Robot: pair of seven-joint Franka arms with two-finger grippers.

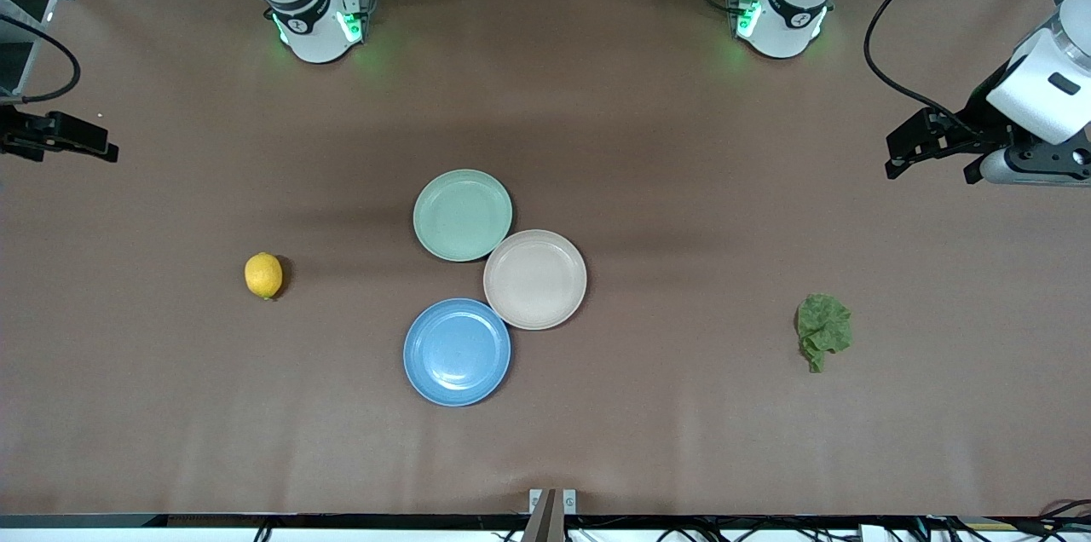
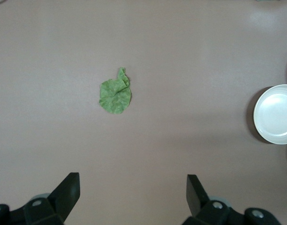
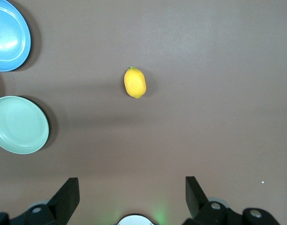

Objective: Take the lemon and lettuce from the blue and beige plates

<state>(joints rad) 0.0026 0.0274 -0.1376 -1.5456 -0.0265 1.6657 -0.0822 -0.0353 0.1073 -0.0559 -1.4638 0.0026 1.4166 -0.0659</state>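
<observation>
The lemon (image 1: 263, 275) lies on the bare table toward the right arm's end, apart from the plates; it also shows in the right wrist view (image 3: 135, 83). The lettuce (image 1: 823, 329) lies on the bare table toward the left arm's end and shows in the left wrist view (image 2: 115, 95). The blue plate (image 1: 457, 352) and the beige plate (image 1: 535, 279) sit touching at mid-table, both empty. My left gripper (image 1: 929, 171) hangs open and empty over the table's left-arm end (image 2: 133, 187). My right gripper (image 1: 85, 141) hangs open and empty over the right-arm end (image 3: 132, 187).
A pale mint-green plate (image 1: 463, 215), also empty, touches the beige plate and lies farther from the front camera. Both arm bases (image 1: 315, 22) stand along the table's edge farthest from the camera. A small bracket (image 1: 552, 501) sits at the near edge.
</observation>
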